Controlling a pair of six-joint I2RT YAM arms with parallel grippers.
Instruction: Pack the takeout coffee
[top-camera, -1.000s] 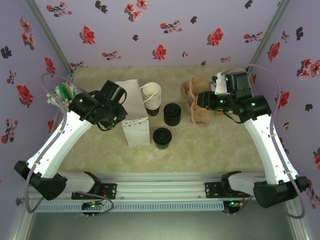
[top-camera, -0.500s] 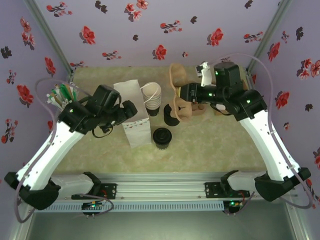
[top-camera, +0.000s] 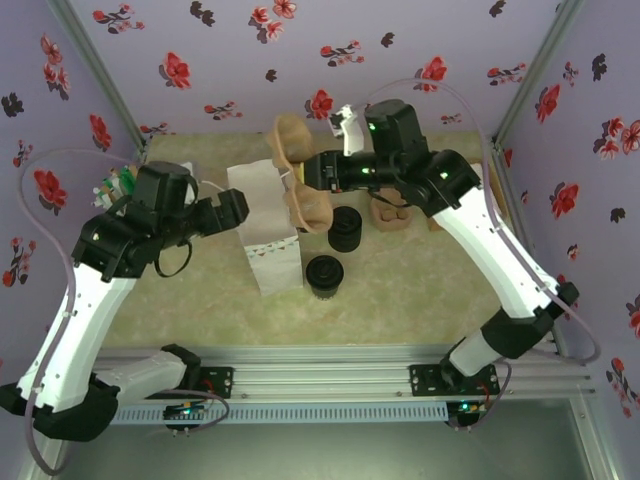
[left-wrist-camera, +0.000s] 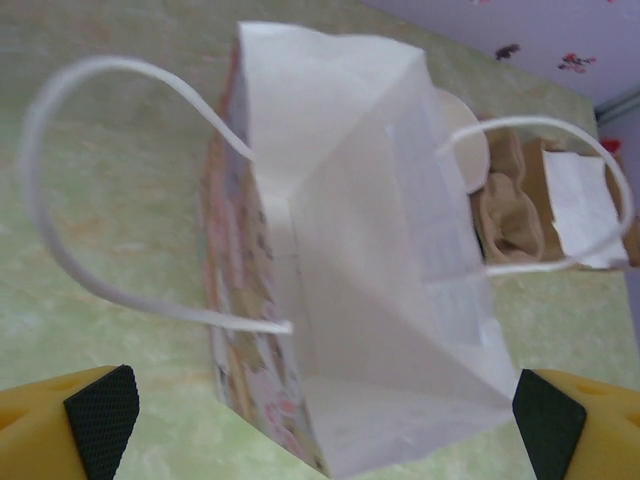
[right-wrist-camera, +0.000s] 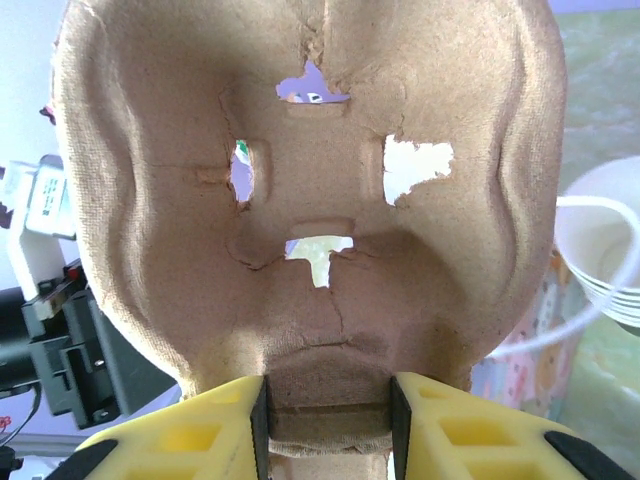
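Top: my right gripper (top-camera: 318, 172) is clamped on the pulp carrier (top-camera: 295, 175), tilted above the white bag's (top-camera: 270, 245) far end. The takeout coffee (top-camera: 324, 276) stands just right of the bag, nearward of both grippers. Left wrist: my left gripper (left-wrist-camera: 322, 420) is spread wide and empty, facing the bag's open mouth. Right wrist: the fingers (right-wrist-camera: 190, 430) pinch the carrier's middle, so I'd say the left arm is the free one for the cup.

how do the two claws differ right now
The left claw is wide open and empty; the right claw is shut on a brown pulp cup carrier. The left claw faces the open mouth of the white paper bag; the right claw holds the carrier lifted near it. Both have yellow fingers.
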